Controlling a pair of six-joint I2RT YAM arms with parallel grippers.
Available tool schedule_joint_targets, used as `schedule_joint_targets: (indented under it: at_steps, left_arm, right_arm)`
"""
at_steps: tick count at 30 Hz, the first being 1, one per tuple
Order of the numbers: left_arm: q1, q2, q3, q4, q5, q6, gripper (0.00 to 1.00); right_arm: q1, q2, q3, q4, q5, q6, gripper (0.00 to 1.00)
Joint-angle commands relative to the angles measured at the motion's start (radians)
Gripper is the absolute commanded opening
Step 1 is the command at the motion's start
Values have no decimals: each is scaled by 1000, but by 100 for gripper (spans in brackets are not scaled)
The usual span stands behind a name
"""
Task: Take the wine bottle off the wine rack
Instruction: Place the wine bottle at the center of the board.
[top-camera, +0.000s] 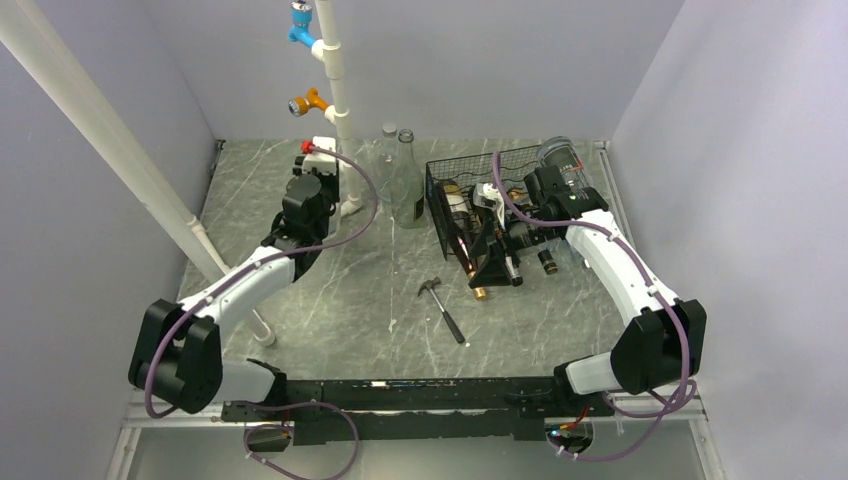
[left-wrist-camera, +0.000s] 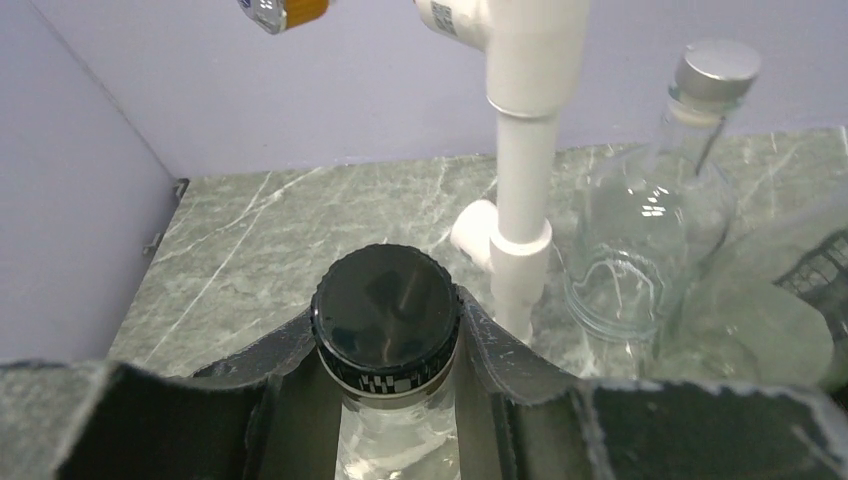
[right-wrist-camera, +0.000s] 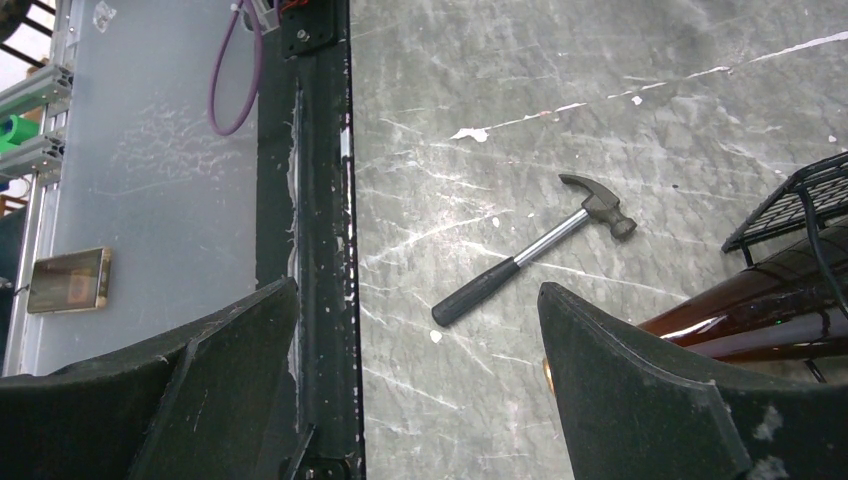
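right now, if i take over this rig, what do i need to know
Left claw: shut on the neck of a clear black-capped bottle, beside the white pipe, away from the wine rack.
Right claw: open, empty, over the rack's near end.
Rack holds several dark bottles; two clear bottles stand left of it; a hammer lies in front.
Done: one bottle gripped off the rack.
Left: set it down; the right claw has gripped nothing yet.

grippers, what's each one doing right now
Left gripper: closed, fingers clamped on the neck of the black-capped clear bottle.
Right gripper: open, nothing between its fingers.
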Motion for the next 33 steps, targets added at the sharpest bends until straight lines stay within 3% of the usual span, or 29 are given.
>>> schedule_joint_targets:
  at_steps: [1,14,33]
  left_arm:
    - [40,10,135,300,-30,-1,0]
    - [109,149,226,382,-87,-26,0]
    - [211,317,309,388,-33,-154,0]
  right_arm:
    - [-6,-33,-1,11,-28,-20,93]
    - [-6,-28,-1,8,-31,-25,93]
    - [-6,-17,-1,2,-28,-31,93]
